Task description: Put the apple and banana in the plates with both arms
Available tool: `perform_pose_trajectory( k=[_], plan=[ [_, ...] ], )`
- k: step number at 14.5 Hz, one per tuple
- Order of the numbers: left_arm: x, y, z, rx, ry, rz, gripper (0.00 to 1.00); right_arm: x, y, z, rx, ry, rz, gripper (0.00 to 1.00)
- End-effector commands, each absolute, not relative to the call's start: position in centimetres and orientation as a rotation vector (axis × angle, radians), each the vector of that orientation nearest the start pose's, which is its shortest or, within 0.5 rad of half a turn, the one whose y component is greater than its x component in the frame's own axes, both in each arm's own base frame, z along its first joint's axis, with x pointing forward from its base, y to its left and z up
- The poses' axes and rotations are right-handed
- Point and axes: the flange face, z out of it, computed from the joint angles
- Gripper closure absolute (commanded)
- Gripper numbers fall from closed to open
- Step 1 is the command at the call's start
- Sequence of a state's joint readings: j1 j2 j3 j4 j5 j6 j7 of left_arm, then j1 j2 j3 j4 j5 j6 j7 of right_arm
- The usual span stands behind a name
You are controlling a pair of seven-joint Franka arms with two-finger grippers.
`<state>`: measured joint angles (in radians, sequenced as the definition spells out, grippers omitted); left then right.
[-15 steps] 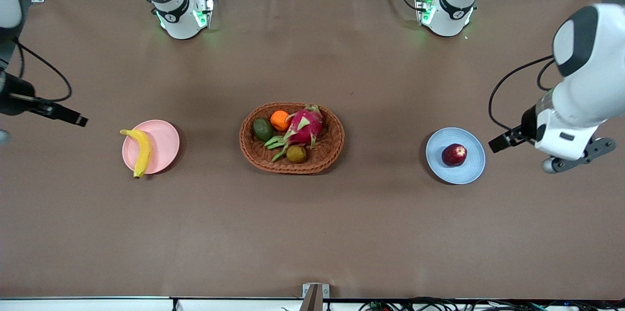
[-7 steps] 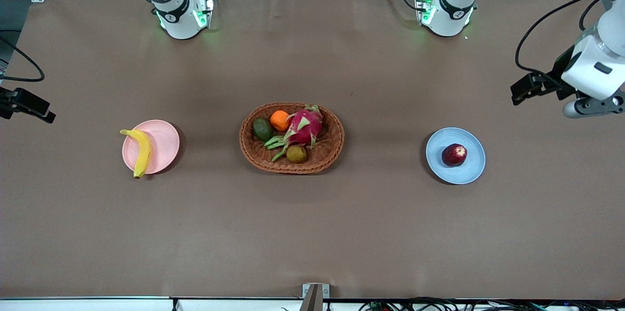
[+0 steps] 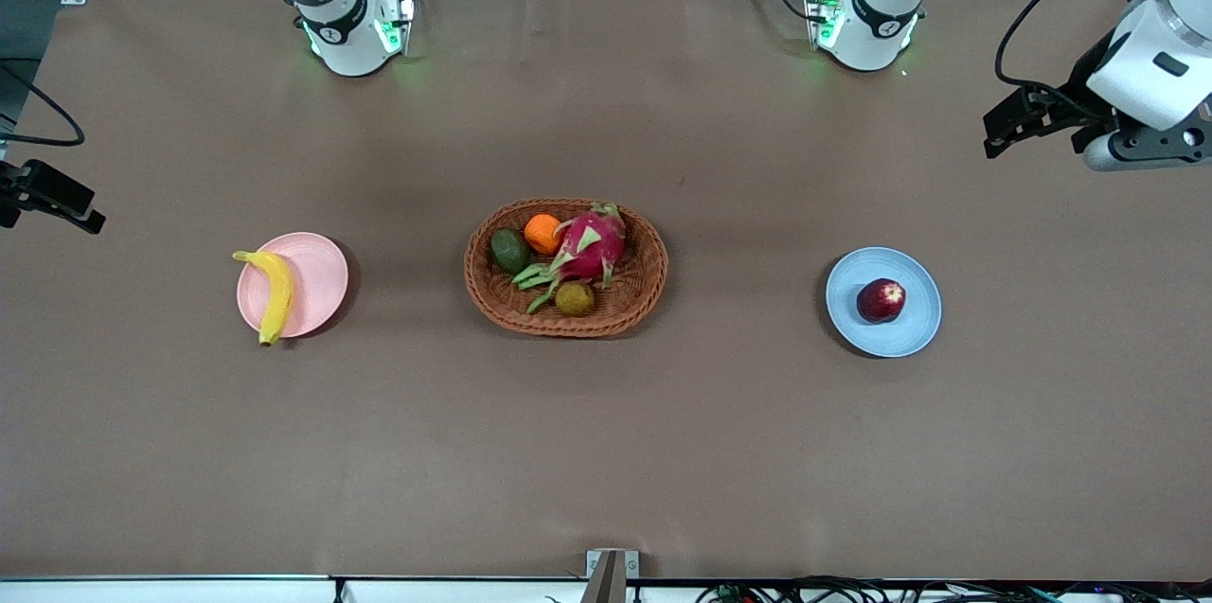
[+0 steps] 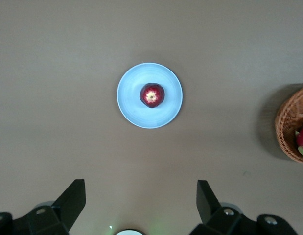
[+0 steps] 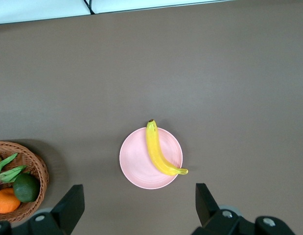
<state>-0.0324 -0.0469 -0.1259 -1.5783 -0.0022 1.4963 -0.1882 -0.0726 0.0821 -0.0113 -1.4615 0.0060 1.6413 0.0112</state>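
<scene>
The dark red apple (image 3: 881, 300) rests on the light blue plate (image 3: 911, 330) toward the left arm's end of the table. The yellow banana (image 3: 276, 293) lies on the pale pink plate (image 3: 320, 276) toward the right arm's end, with its tips over the rim. My left gripper (image 3: 1141, 147) is raised over bare table near that end's edge, open and empty. In the left wrist view the gripper (image 4: 140, 200) is apart from the apple (image 4: 152, 95) and the plate (image 4: 131, 105). My right gripper (image 5: 140, 203) is open and empty, high above the banana (image 5: 158, 154) and the pink plate (image 5: 136, 169).
An oval brown wicker basket (image 3: 644, 286) stands mid-table between the plates. It holds a dragon fruit (image 3: 592, 243), an orange fruit (image 3: 543, 232) and two dark green fruits. The right arm's black wrist part (image 3: 52, 196) shows at the table's end.
Both arms have drawn up and away from their plates toward the table's ends. The left gripper moved toward the bases' side. The apple and the banana have not moved.
</scene>
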Motion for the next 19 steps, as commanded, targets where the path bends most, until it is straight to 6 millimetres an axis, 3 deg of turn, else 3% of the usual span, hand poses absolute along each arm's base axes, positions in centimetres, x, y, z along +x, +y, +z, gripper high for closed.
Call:
perform_pose_trajectory(
  k=[1, 4, 10, 13, 19],
  plan=[
    [50.8, -8.9, 64.6, -3.149, -0.011, 0.052, 0.00, 57.6, -5.0, 64.5, -3.145, 0.142, -0.169, 0.00],
    [50.7, -8.8, 64.6, -3.146, 0.023, 0.069, 0.00, 56.7, -5.0, 65.0, -3.148, 0.137, -0.161, 0.00],
    [50.6, -8.4, 64.6, -3.128, 0.095, 0.077, 0.00, 52.0, -4.7, 64.0, -3.137, 0.127, -0.141, 0.00],
    [50.7, -8.2, 64.6, -3.126, 0.093, 0.076, 0.00, 51.0, -5.1, 62.4, -3.137, 0.113, -0.163, 0.00],
    [50.5, -8.1, 64.5, -3.096, 0.091, 0.089, 0.00, 49.9, -5.3, 62.6, -3.134, 0.122, -0.146, 0.00]
  ],
)
